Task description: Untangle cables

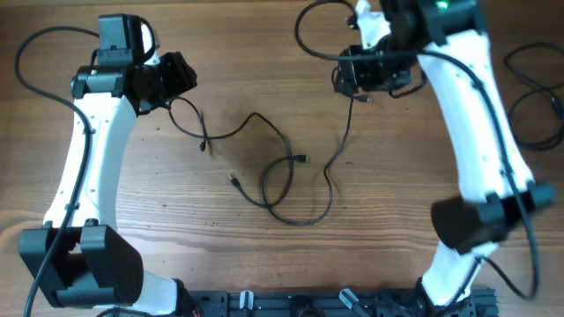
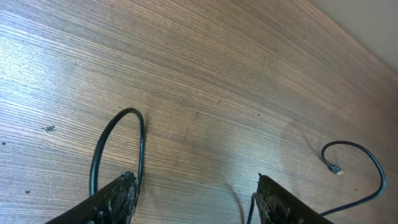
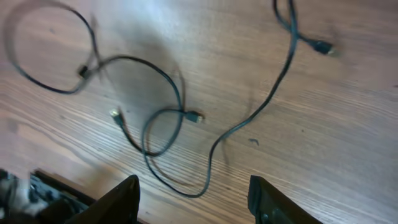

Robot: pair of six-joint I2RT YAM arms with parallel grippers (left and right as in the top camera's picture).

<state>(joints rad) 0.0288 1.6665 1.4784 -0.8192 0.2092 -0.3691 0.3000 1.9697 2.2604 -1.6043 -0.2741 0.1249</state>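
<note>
Thin black cables lie in loose loops on the wooden table. One cable (image 1: 264, 121) runs from under my left gripper (image 1: 179, 77) to a plug near the middle and forms a small loop. A second cable (image 1: 328, 180) curves from a plug at centre up toward my right gripper (image 1: 366, 79). In the left wrist view my left gripper (image 2: 194, 190) is open, with a cable loop (image 2: 140, 134) beside its left finger and another plug end (image 2: 336, 169) to the right. In the right wrist view my right gripper (image 3: 193, 193) is open and empty above the crossed cables (image 3: 168, 78).
Another loose black cable lies coiled at the right edge, and a thicker black robot cable arcs at the top left. A dark rail (image 1: 352, 304) runs along the table's front edge between the two arm bases.
</note>
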